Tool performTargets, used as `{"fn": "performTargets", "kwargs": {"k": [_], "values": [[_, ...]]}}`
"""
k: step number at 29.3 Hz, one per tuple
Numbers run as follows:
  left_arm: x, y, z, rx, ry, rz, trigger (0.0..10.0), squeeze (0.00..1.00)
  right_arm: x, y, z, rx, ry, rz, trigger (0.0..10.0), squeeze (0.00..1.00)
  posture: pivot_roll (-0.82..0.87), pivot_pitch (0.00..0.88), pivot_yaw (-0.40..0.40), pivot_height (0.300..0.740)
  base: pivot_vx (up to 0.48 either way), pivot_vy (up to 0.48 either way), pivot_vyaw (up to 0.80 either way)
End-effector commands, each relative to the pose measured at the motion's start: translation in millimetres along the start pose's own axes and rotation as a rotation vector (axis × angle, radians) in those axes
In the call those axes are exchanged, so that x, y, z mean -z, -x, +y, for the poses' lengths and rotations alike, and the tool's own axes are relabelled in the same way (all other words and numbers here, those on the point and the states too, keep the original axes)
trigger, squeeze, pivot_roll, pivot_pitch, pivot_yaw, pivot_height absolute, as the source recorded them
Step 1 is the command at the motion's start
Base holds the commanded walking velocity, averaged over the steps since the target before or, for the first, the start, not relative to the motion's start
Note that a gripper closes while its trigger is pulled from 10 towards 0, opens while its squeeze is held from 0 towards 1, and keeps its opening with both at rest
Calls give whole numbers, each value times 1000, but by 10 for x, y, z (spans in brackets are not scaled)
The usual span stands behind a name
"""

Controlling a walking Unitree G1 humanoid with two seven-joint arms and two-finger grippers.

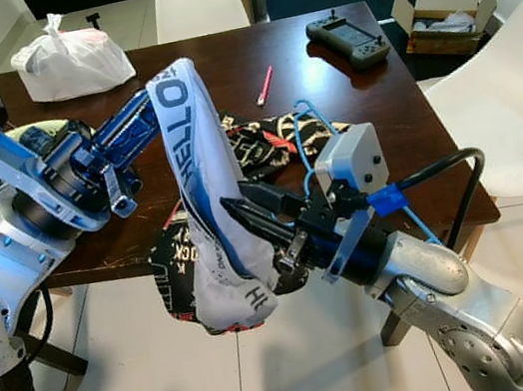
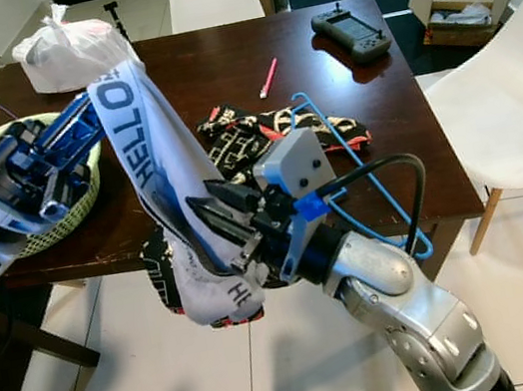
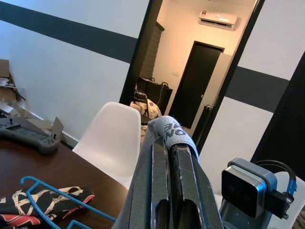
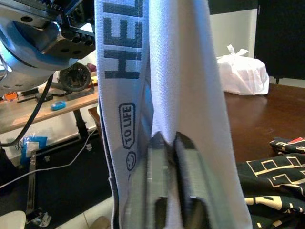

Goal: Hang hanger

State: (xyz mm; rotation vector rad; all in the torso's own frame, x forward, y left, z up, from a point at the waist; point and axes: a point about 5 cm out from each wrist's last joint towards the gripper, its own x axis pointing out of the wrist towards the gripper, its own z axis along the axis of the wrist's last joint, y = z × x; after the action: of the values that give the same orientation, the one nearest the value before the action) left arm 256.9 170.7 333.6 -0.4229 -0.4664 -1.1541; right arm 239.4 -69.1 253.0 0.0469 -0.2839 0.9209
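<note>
On the counter (image 1: 344, 90) we see a hanger (image 1: 315, 125) lying over a garment (image 1: 262, 140) at the front (partly hanging off the edge), a pen (image 1: 265, 84) behind it, a controller (image 1: 348, 40) back right, a bag (image 1: 70, 59) back left, a basket (image 2: 62, 215) far left.

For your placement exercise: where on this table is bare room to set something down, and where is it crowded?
Bare wood lies between the white plastic bag, pink pen and controller. The near edge is crowded: patterned garment, blue hanger, and both end effectors holding the white garment.
</note>
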Motion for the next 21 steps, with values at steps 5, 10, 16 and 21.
{"fn": "performTargets", "kwargs": {"k": [5,10,16,21], "values": [[-59,-10,-42,12,-27,-5,10000,0,-171,70,39,-64,-105,-120,10000,0,100,211,99,740,0,0,0],[-51,-10,-31,2,-24,-8,10000,0,-248,118,97,-125,-124,-165,10000,1000,98,212,102,740,0,0,0],[-28,-30,-27,6,-17,-6,10000,0,-127,92,187,-163,-79,-65,10000,1000,96,208,105,740,0,0,0],[-23,-38,-31,9,-16,-4,10000,0,-98,57,210,-160,-82,-49,10000,1000,96,208,105,740,0,0,0]]}}
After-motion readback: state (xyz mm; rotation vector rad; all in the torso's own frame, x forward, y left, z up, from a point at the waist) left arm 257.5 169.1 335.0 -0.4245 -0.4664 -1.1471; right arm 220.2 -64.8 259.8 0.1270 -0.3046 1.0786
